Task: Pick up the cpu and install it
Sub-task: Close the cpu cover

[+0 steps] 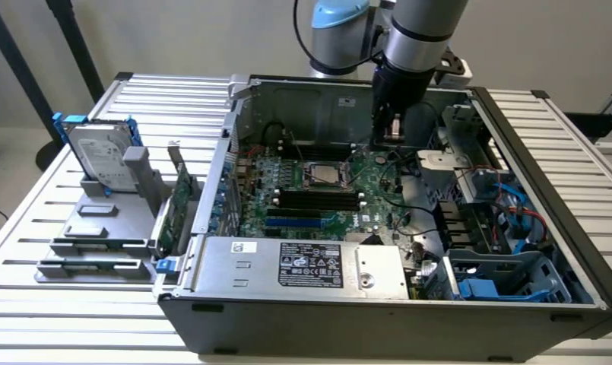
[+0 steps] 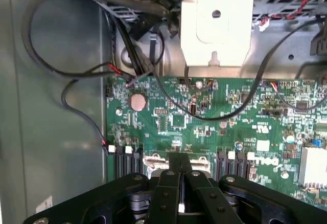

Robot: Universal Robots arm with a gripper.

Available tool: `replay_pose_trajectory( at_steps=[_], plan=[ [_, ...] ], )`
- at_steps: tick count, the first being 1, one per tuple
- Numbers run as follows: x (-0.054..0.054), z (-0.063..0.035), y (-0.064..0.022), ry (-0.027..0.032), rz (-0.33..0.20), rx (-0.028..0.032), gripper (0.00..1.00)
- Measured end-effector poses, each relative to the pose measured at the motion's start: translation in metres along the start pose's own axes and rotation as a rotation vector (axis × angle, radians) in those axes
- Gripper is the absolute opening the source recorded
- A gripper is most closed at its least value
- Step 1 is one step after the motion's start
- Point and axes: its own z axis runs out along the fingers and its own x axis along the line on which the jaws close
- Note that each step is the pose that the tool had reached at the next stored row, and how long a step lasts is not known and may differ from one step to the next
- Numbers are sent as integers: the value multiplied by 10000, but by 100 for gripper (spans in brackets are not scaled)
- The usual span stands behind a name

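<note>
PSU (image 1: 300, 266) is seen nearest, with the board (image 1: 377, 199) behind it. Mid-board, the cpu (image 1: 323, 175) is seen lying flat. Above the board the gripper (image 1: 391, 138) is poised, jaws fully closed, nothing seen gripped. From the jaws, the cpu is placed to the exterior view's left, slightly nearer.

Closed claw (image 2: 180, 163) above green motherboard (image 2: 225, 124), black cables (image 2: 48, 68) alongside

Robotics lab, open computer case (image 1: 387, 304), robot arm (image 1: 423, 30), slatted table (image 1: 42, 228)
</note>
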Motion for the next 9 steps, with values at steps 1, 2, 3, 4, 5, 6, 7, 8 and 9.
replay_pose_trajectory(
  at_steps=[1,2,3,4,5,6,7,8,9],
  plan=[
    [0,0,16,34,0,1,11],
    [0,-1,27,60,-1,1,11],
    [0,0,36,80,-2,2,11],
    [0,2,44,99,-2,2,11],
    [-1,7,51,117,-3,2,11],
    [-1,13,59,131,-3,2,11],
    [-3,21,66,141,-3,3,11],
    [-4,31,73,148,-4,3,11],
    [-6,48,78,151,-4,3,11]
  ],
)
